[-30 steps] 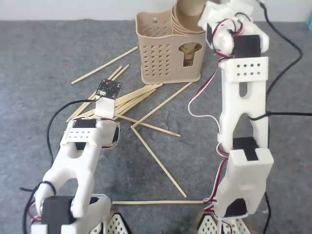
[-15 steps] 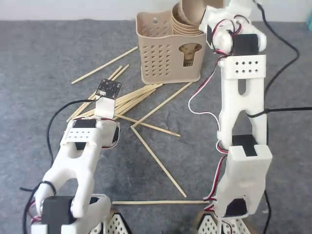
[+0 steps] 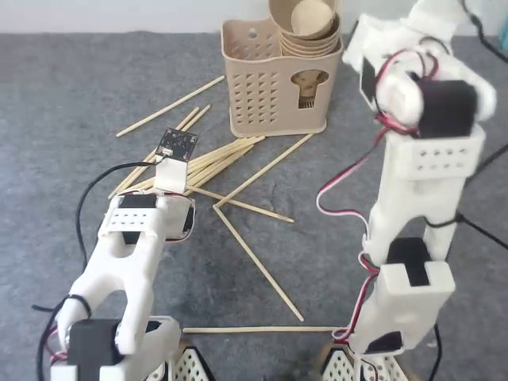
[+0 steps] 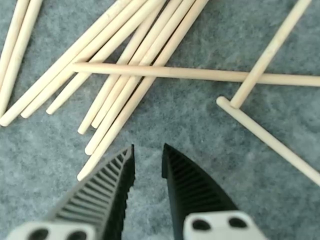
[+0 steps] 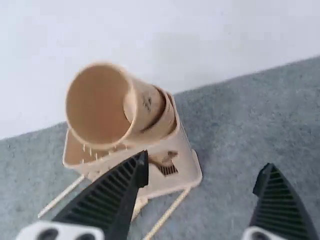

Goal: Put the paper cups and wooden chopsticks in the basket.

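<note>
Stack of paper cups (image 3: 305, 24) leaning inside basket (image 3: 262, 87) at far side of grey mat (image 3: 63, 95). Wooden chopsticks (image 3: 230, 159) strewn loose on mat btwn basket & left gripper (image 4: 148, 147), its jaws a slit apart, empty, over stick ends. Right gripper (image 5: 205, 161) spread wide, empty, nr basket.

The basket (image 3: 274, 87) is beige perforated plastic and stands upright. A nested stack of brown paper cups (image 3: 305, 24) sits inside it at one end, tilted, mouths open, projecting above the basket rim. The pale wooden chopsticks (image 3: 230, 155) lie flat outside the basket: a bundle just before its front wall, others scattered and crossed farther out.
</note>
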Tool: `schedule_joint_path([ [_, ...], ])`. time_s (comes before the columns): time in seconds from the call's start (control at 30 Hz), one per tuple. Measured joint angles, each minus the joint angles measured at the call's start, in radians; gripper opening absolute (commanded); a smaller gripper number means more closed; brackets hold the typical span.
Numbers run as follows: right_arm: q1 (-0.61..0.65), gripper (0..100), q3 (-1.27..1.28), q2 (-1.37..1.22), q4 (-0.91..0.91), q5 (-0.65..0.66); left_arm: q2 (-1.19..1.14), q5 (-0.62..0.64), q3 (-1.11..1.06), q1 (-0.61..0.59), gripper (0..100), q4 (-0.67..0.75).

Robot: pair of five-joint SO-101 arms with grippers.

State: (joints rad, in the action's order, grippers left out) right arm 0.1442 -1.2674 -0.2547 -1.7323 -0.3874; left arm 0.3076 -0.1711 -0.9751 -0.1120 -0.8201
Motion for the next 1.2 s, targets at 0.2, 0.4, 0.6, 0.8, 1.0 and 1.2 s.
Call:
schedule_joint_path([
  [0.2, -0.044, 1.7, 0.169, 0.084, -0.025, 0.0, 0.0, 0.0, 0.0, 0.0, 9, 0.0],
  [0.4, -0.021, 1.6, 0.419, 0.144, -0.017, 0.003, 0.0, 0.0, 0.0, 0.0, 9, 0.0],
  [0.6, 0.038, 0.9, 0.621, 0.144, 0.219, 0.031, 0.0, 0.0, 0.0, 0.0, 9, 0.0],
  [0.8, 0.038, 0.9, 0.801, 0.144, 0.583, 0.031, 0.0, 0.0, 0.0, 0.0, 9, 0.0],
  [1.0, 0.041, 0.9, 0.875, 0.144, 0.842, 0.031, 0.0, 0.0, 0.0, 0.0, 9, 0.0],
  [1.2, 0.044, 1.0, 0.918, 0.144, 1.036, 0.031, 0.0, 0.0, 0.0, 0.0, 9, 0.0],
])
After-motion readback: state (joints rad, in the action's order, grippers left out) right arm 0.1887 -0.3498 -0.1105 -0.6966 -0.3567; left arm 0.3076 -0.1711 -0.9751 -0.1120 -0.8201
